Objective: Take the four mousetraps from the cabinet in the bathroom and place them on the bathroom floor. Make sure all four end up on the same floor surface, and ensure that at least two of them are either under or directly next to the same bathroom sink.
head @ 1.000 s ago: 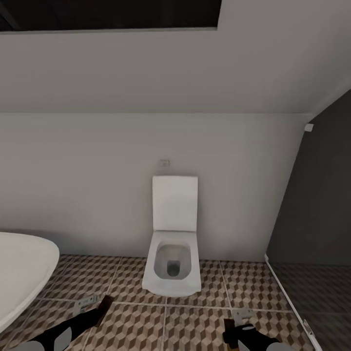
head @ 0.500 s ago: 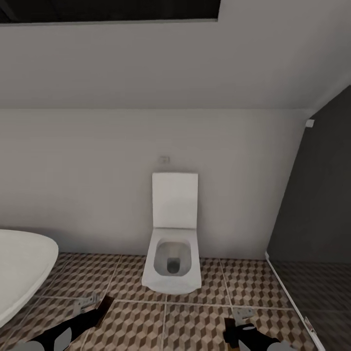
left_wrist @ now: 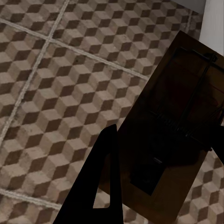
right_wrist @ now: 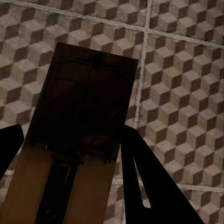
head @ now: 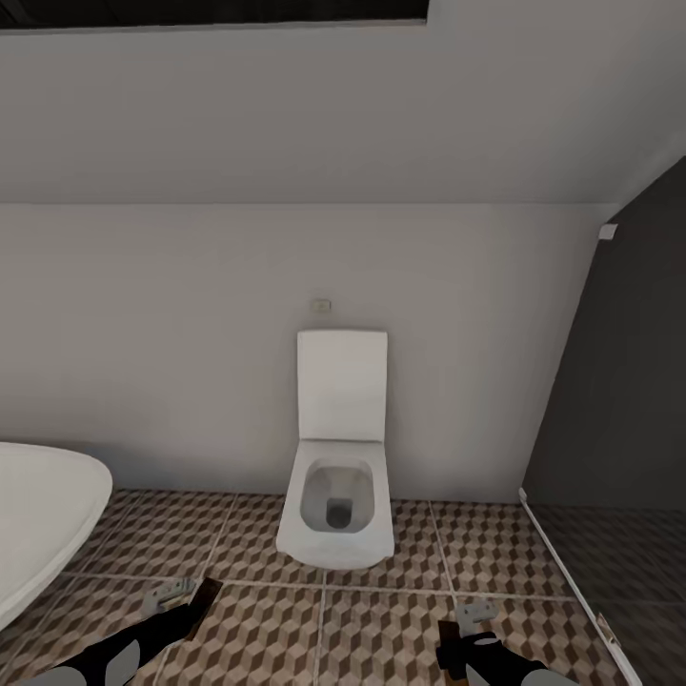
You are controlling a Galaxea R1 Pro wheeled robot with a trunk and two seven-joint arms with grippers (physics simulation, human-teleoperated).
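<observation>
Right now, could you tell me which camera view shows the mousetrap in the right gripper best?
The right wrist view: the mousetrap sits large between the gripper's dark fingers, its wire frame visible over the bathroom floor. The head view catches a small grey-and-brown corner of it above the right gripper.

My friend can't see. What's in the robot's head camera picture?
A white toilet with its lid up stands against a pale wall on the cube-patterned bathroom floor. A white sink edge shows at left, and both grippers, left and right, each hold a mousetrap at the bottom.
</observation>
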